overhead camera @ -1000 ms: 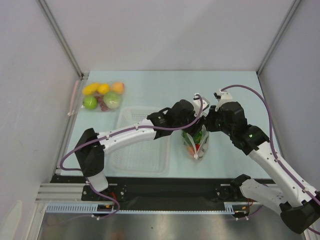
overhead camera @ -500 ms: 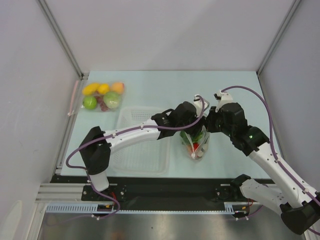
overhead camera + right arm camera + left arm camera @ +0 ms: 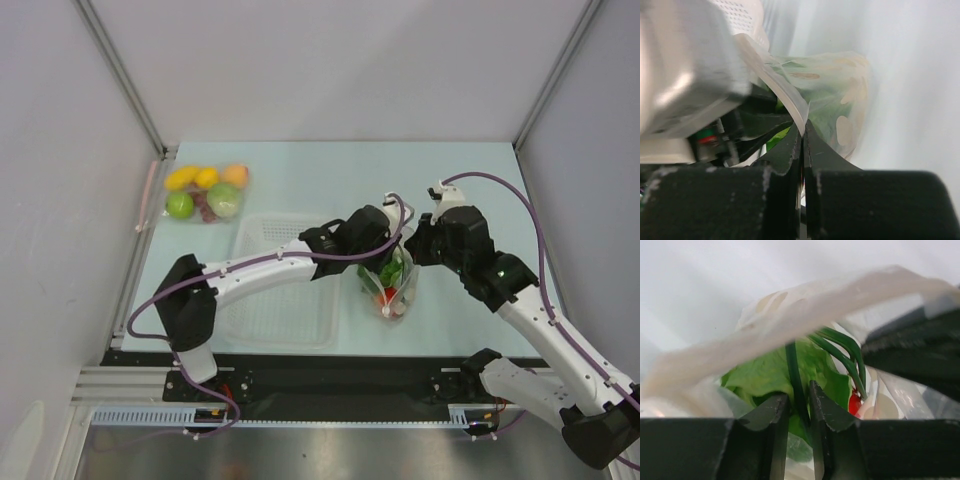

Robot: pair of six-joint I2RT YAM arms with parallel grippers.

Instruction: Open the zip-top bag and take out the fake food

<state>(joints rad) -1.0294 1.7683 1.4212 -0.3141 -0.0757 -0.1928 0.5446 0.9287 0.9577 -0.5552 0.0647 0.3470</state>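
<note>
The zip-top bag [image 3: 395, 290] hangs open between my two grippers, right of the white basket. My right gripper [image 3: 802, 127] is shut on the bag's rim [image 3: 777, 80] and holds it up. My left gripper [image 3: 799, 400] is inside the bag's mouth, its jaws still part open around a thin dark-green stalk [image 3: 792, 372]. In the left wrist view the green lettuce [image 3: 765, 375] fills the bag, with the red tomato [image 3: 855, 402] and a white piece [image 3: 885, 405] at the right. In the top view the lettuce [image 3: 392, 272] and the tomato [image 3: 391, 294] show through the plastic.
A white mesh basket [image 3: 275, 285] lies left of the bag, under my left arm. A second clear pouch [image 3: 205, 192] with yellow, orange and green round fruits lies at the back left, a pink strip [image 3: 148, 195] beside it. Grey walls close the sides.
My left gripper has moved slightly down at the bag's mouth. The bag has shifted a little. The right arm has barely moved.
</note>
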